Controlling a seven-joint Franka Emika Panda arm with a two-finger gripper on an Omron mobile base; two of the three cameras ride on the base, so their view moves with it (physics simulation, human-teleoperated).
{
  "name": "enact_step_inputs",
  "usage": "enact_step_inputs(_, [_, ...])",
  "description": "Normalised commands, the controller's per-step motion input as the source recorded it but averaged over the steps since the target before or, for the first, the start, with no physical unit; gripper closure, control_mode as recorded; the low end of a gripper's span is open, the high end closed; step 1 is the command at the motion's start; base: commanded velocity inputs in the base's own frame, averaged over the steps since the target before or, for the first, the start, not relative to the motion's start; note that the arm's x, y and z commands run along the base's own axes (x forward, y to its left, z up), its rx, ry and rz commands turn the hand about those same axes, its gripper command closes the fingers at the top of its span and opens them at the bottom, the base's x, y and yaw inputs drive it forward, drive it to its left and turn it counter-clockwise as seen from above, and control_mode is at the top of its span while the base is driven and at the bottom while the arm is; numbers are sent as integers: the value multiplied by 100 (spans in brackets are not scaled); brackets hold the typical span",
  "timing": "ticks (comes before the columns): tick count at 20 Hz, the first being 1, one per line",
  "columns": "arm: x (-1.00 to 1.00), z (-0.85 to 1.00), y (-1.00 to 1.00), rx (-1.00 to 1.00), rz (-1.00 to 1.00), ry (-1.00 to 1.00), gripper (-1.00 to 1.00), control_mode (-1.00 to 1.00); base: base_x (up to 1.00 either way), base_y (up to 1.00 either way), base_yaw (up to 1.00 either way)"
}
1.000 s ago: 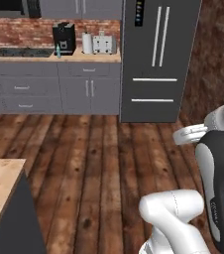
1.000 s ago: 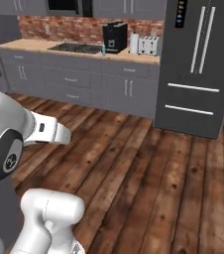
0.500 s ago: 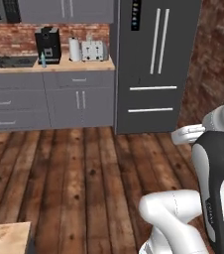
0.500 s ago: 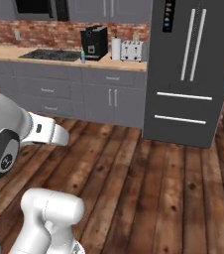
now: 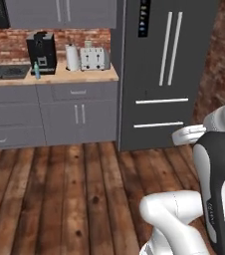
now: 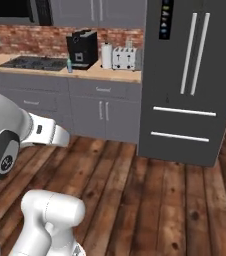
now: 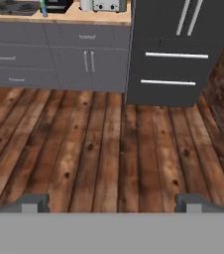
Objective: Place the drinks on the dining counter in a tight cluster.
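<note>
Slim blue bottle (image 5: 36, 70) with green label, small and upright on light wood counter (image 5: 74, 76) beside black coffee machine (image 5: 41, 52); two-finger gripper (image 7: 112, 202) spread wide, grasping nothing.

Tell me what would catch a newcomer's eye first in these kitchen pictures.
The tall dark grey refrigerator with long steel handles stands out, right of the wood-topped counter. On that counter sit a black coffee machine and a white toaster against red brick. A slim blue bottle stands in front of the machine.
</note>
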Motion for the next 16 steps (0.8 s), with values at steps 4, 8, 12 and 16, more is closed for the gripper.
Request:
enact_step_inputs(4, [0,0,0,0,0,0,-100,100,100,35,-16])
enact_step_inputs(8, [0,0,0,0,0,0,-100,100,100,59,-24])
enact_step_inputs(12, [0,0,0,0,0,0,-100,100,100,79,-26])
enact_step_inputs(16, [0,0,0,0,0,0,-100,100,100,98,-28])
